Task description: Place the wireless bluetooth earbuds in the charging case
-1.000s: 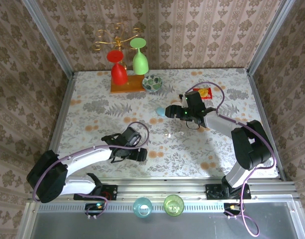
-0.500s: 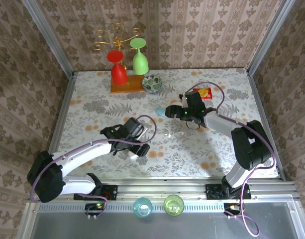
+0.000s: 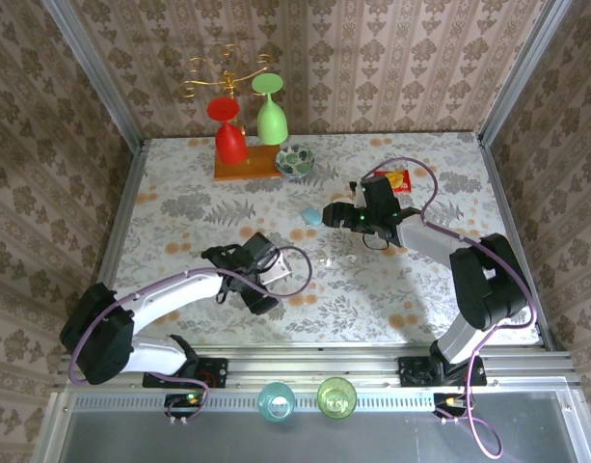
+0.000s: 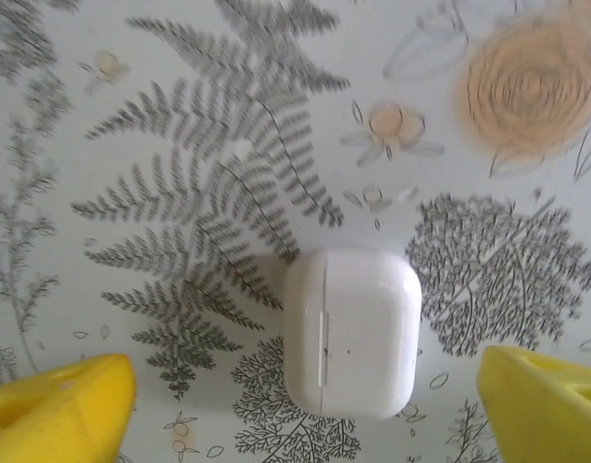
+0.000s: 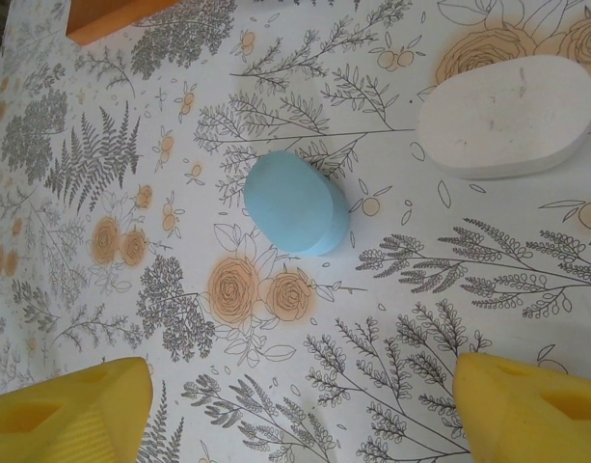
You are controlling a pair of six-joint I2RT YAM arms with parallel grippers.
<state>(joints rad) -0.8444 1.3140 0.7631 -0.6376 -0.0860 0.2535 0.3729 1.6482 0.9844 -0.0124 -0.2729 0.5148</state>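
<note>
1. At the near edge of the flower-patterned counter [image 3: 170, 236], my left tool [image 4: 305, 400] hangs with its yellow fingers [image 4: 59, 410] spread wide. It is empty. Straight below it lies a white, rounded-square plastic charging case [image 4: 351, 333], flat on the cloth, touching neither finger.
2. That case looks shut, with only a seam line showing down its left side. Nothing goes in until the lid is up. If I close across that seam I would pinch the lid shut, and the smooth, rounded shell could squirt out sideways.
3. I cannot pick out the wireless bluetooth earbuds for certain. A pale fleck [image 3: 328, 260] between my two arms may be one, but it is too small to tell. The left arm's cable loop [image 3: 297, 262] curls near it and could sweep it off.
4. Farther out, my right tool [image 5: 300, 405] is also spread open and holds nothing. It is above bare cloth, short of a light blue oval case [image 5: 297, 203].
5. Beyond that lies a white oval case [image 5: 507, 116]. With three cases out, taking the wrong one is a real risk.
6. At the far edge stands an orange wooden base [image 5: 112, 14].
</note>
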